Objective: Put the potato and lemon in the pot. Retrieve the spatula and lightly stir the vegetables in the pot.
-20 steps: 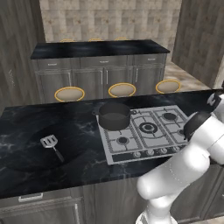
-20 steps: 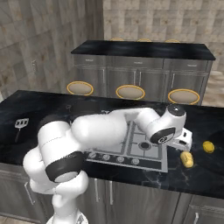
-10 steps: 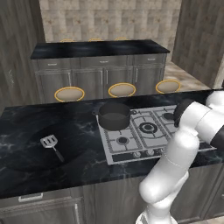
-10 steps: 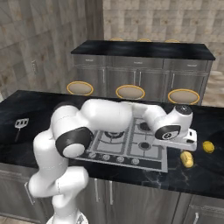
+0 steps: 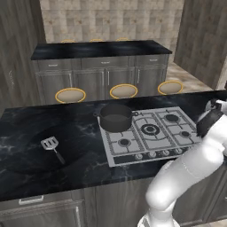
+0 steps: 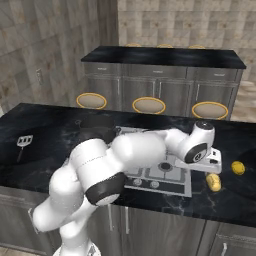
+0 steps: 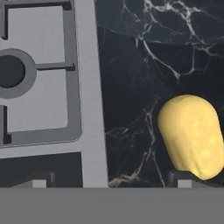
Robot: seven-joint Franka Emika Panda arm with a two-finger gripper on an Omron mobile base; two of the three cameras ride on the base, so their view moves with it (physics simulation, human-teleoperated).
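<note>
The gripper (image 6: pixel 216 167) was held wide open just above the potato (image 7: pixel 192 135), which lay on the dark counter (image 7: pixel 144 65) beside the hob (image 7: pixel 43 87). It looked firm, smooth and light; a grasp across its narrow middle was judged safest.

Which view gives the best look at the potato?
The hand view: the potato sits large and sharp on the dark counter beside the cooktop. The right base view shows it small, just past the gripper.
</note>
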